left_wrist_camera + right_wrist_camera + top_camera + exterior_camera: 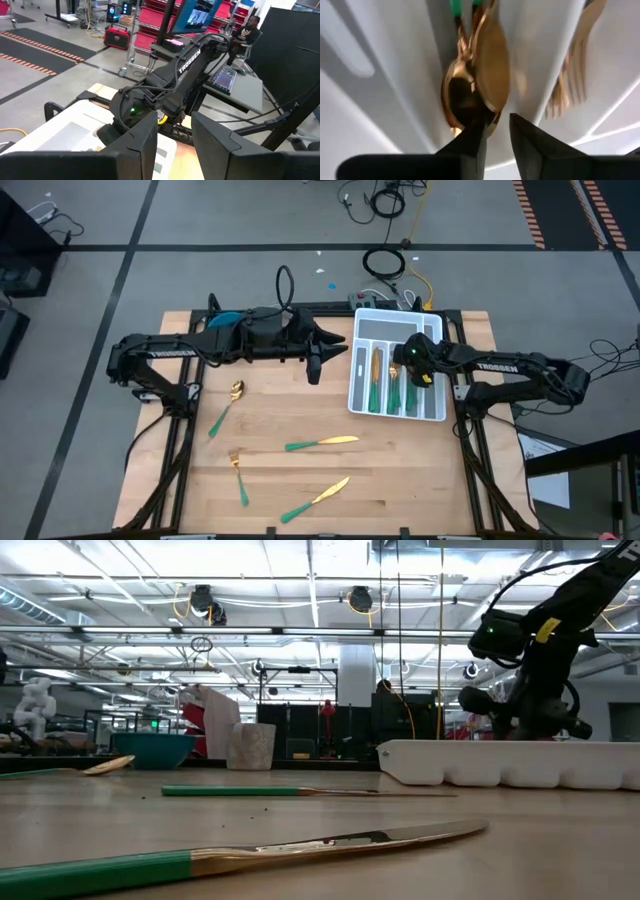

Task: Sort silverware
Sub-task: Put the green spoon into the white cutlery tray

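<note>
Risk: the right gripper (pixel 492 137), jaws slightly parted and gripping nothing, sits just above the spoons (pixel 477 85) in the white tray (pixel 362 355), where a finger could snag one on lifting away.

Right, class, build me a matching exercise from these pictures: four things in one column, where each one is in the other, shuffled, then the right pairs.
Things:
1. spoon
2. fork
3. white tray
4. right gripper

Places:
A. at the table's right side, holding sorted pieces
B. over the tray's compartments
C. on the bare wood nearest the left arm's base
D. near the table's front edge, left of the two knives

Pairs: 1-C, 2-D, 3-A, 4-B
</note>
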